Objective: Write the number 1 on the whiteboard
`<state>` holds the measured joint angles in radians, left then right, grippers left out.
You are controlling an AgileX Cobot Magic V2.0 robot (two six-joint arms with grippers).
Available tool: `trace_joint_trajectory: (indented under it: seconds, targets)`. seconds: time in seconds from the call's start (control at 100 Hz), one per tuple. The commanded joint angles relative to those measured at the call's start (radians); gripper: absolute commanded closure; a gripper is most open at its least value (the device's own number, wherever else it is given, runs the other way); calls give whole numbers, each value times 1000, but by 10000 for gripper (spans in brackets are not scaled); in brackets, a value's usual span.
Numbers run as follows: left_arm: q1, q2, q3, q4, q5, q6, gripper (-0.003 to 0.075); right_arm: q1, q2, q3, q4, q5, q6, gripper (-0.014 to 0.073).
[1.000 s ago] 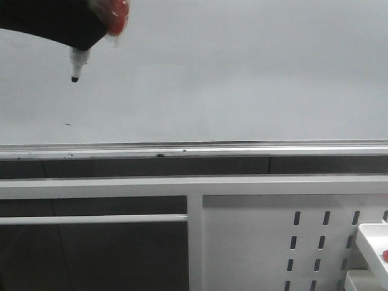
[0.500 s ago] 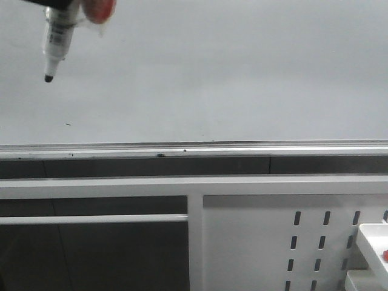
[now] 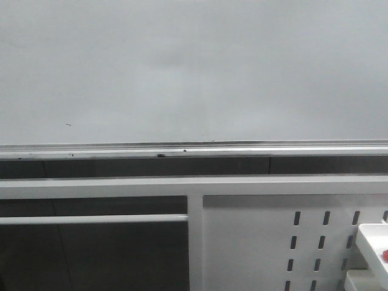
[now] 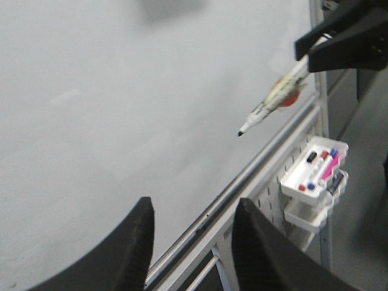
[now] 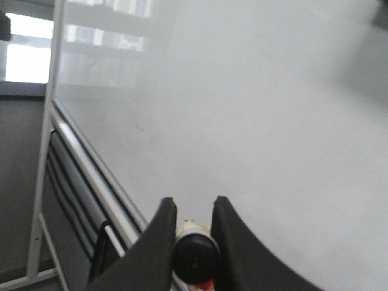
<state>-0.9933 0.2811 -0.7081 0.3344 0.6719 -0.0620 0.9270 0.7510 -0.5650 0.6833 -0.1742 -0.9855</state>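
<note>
The whiteboard (image 3: 194, 73) fills the upper front view, pale grey and bare; no number 1 shows in any view. Neither gripper appears in the front view. In the left wrist view my left gripper (image 4: 194, 206) is open and empty, facing the whiteboard (image 4: 121, 121). Further along the board, my right gripper (image 4: 308, 53) holds a white marker (image 4: 273, 100), its black tip pointing down at the board and slightly off it. In the right wrist view my right gripper (image 5: 193, 203) is shut on the marker's black rear end (image 5: 194, 257), beside the whiteboard (image 5: 242, 109).
A silver rail (image 3: 194, 148) runs along the board's lower edge. Below it is a white slotted metal panel (image 3: 291, 242). A white tray (image 4: 315, 173) with several markers hangs on that panel. A tiny dark speck (image 3: 68, 125) marks the board low on the left.
In the front view the right gripper and marker, at the upper left before, moved up and left and are now out of the frame.
</note>
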Motion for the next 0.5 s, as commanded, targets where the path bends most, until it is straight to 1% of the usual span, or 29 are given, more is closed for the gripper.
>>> trace_joint_trajectory:
  seconds: [0.0,0.06,0.15,0.23,0.28,0.42,0.49]
  targets:
    - [-4,-124,41,81,-55,-136,532,1,-61,39,-75,-136,2,659]
    - [-4,-201,89,82,-55,-152,596,1,-66,62,-103,-140,-9,660]
    - [-4,-297,152,81,-55,-195,738,1,-45,66,-110,-109,-72,660]
    - [-4,-306,182,81,-41,-220,740,1,-6,64,-142,-114,-136,661]
    - [-4,-291,195,75,-49,-220,740,1,21,62,-189,-130,-139,663]
    - [-4,-284,222,81,-112,-220,740,1,101,62,-201,-263,-139,663]
    - [-4,-284,224,81,-119,-220,740,1,142,62,-201,-359,-139,663]
